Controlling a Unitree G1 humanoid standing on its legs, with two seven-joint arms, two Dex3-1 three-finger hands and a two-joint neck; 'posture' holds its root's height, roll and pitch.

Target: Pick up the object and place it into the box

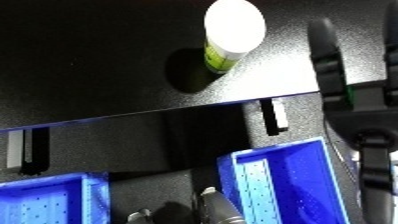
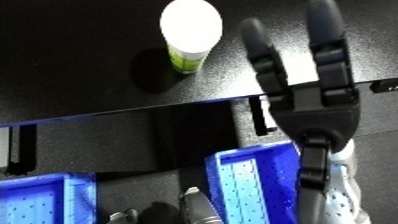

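A black speckled tabletop [image 2: 80,65] fills the upper part of the view, its front edge running above a dark floor. The right hand [image 2: 311,95] is held over the table's front edge, its black fingers [image 2: 262,55] straight and spread, holding nothing. To its left, apart from the fingers, a white-lidded cylindrical container with a green label [image 2: 189,35] stands on the tabletop. Below the hand, a blue perforated plastic bin [image 1: 289,182] sits on the floor; a second blue bin [image 1: 53,200] lies further left. Only grey tips are seen at the bottom edge; what they belong to and the state of the left hand cannot be told.
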